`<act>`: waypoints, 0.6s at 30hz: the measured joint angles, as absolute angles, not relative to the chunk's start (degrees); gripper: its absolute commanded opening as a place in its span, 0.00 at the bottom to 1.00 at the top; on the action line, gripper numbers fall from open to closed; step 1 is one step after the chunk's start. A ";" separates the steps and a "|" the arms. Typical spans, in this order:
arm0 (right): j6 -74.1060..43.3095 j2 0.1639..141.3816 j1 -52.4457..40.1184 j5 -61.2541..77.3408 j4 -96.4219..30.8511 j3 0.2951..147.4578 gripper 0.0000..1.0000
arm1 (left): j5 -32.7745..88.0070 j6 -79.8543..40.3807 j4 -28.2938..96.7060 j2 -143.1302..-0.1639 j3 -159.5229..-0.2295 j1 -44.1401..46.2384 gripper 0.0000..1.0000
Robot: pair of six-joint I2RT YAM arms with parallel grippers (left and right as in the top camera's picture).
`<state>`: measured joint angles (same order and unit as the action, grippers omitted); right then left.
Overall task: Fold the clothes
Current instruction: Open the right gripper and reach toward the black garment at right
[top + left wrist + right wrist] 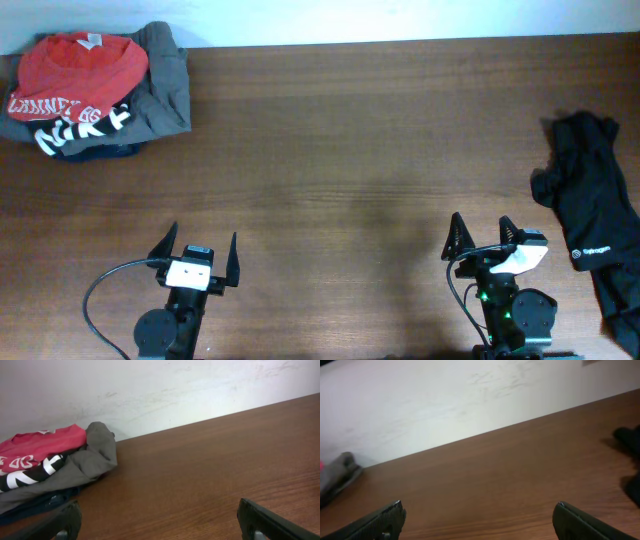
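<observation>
Black garment [585, 215]: crumpled at 3 o'clock on table [350, 150], part out of view, touched by nothing.
Left jaws: spread, empty, at 7 o'clock.
Right jaws: spread, empty, at 5 o'clock, near garment.
Risk: pinching bunched layers together, likely a crooked fold.
Pile [95, 95]: at 10 o'clock; wrong target for a stray left reach.

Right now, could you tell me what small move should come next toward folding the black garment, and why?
Probably swing the right gripper toward the crumpled black garment lying to its right; its jaws stand open and empty, and that arm is nearest.
</observation>
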<state>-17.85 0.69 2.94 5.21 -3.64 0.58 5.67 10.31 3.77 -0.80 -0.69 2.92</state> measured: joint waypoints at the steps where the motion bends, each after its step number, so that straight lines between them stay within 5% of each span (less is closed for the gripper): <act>1: -18.26 0.69 2.94 6.00 -3.55 0.58 0.99 | 5.67 10.31 3.77 -0.80 -0.69 2.92 0.99; 18: -33.91 0.69 2.94 20.60 14.98 0.58 0.98 | 5.52 10.31 3.81 -0.80 -0.69 2.92 0.99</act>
